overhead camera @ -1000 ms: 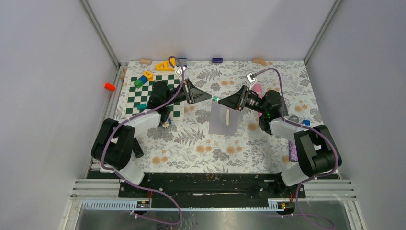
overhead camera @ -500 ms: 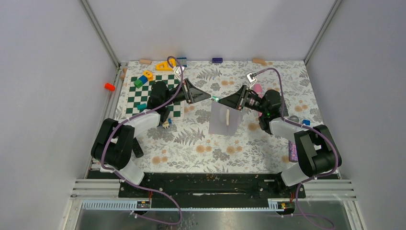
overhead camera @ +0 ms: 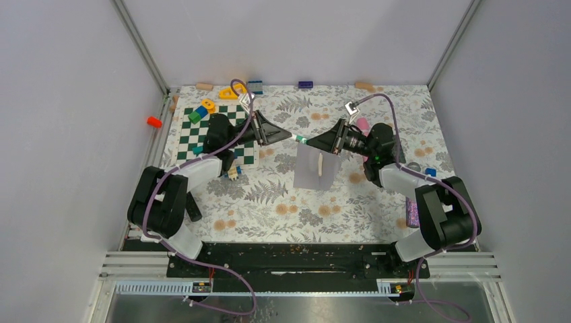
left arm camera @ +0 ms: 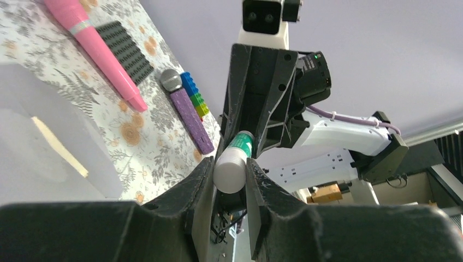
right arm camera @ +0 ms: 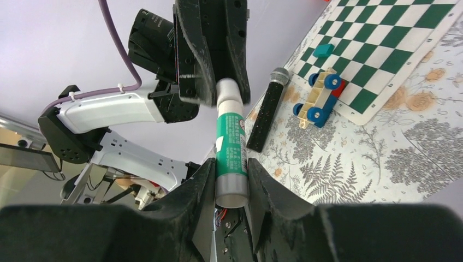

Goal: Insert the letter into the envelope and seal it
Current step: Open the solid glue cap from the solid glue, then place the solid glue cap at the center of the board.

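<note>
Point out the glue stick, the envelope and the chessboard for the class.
glue stick (right arm camera: 230,143): right wrist view, on its green label.
envelope (overhead camera: 306,172): top external view, on the pale left half of its face.
chessboard (overhead camera: 192,141): top external view, on bare squares near its left edge.

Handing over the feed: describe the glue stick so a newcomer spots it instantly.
Find the pale envelope lying mid-table on the floral cloth. Above its far edge the left gripper and right gripper nearly meet, with the glue stick bridging them. It is the only green-labelled, white-capped tube, held in the air, unlike the pink marker lying nearby.
</note>
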